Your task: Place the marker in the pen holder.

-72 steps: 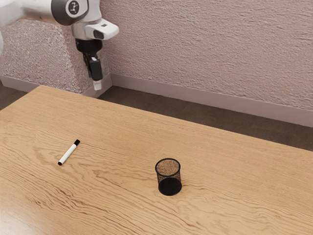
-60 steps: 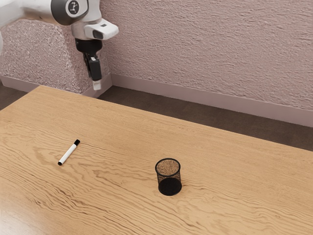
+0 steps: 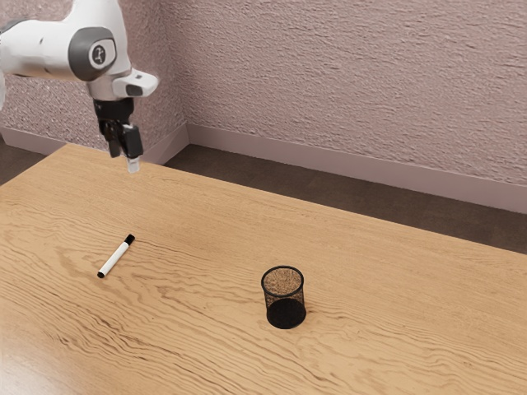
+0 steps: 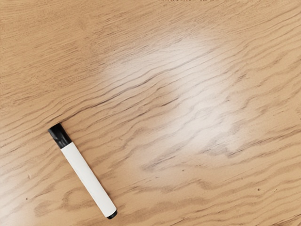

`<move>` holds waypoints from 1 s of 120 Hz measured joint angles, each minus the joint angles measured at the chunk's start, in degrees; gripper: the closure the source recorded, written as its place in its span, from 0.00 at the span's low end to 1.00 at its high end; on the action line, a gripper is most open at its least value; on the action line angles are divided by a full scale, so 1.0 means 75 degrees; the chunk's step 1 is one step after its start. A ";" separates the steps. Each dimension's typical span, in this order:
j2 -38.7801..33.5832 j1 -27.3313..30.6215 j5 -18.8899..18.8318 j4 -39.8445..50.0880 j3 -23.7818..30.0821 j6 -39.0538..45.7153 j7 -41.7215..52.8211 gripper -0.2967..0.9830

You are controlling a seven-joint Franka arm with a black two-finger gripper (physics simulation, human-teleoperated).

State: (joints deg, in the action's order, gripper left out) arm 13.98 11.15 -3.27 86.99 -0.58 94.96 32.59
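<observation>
Behind the wood-grained tabletop (image 3: pixel 395 329), you have one rough, pinkish wall (image 3: pixel 346 82) and a dark floor (image 3: pixel 239 170). Going from the exterior view's left, the marker (image 3: pixel 116 257) is lying on the tabletop; the gripper (image 3: pixel 125 160) hangs higher, its jaws released and apart; then the black mesh pen holder (image 3: pixel 285 314) stands upright.

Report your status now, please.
Tool raised, nothing seen held. Marker lying on table, outside upright pen holder. No obstacle seen between marker and holder.

The marker (image 4: pixel 88 179) is white with black ends, the pen holder (image 3: pixel 286 314) black, the table (image 3: pixel 198 263) wavy-grained tan.
</observation>
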 joint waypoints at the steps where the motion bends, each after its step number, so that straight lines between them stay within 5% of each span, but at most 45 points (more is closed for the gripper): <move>1: 0.0010 0.0009 -0.0003 0.0045 -0.0001 0.0062 -0.0019 0.23; 26: 0.0244 0.0409 0.0219 0.0937 -0.0020 0.1695 -0.0631 0.24; 50: 0.0723 0.0451 0.0235 0.1443 -0.0118 0.2937 -0.1587 0.39; 120: 0.2152 0.0854 -0.0104 0.1507 -0.0122 0.3835 -0.3363 0.50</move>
State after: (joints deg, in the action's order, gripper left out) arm 30.12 17.56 -4.06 98.29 -1.49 123.72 7.36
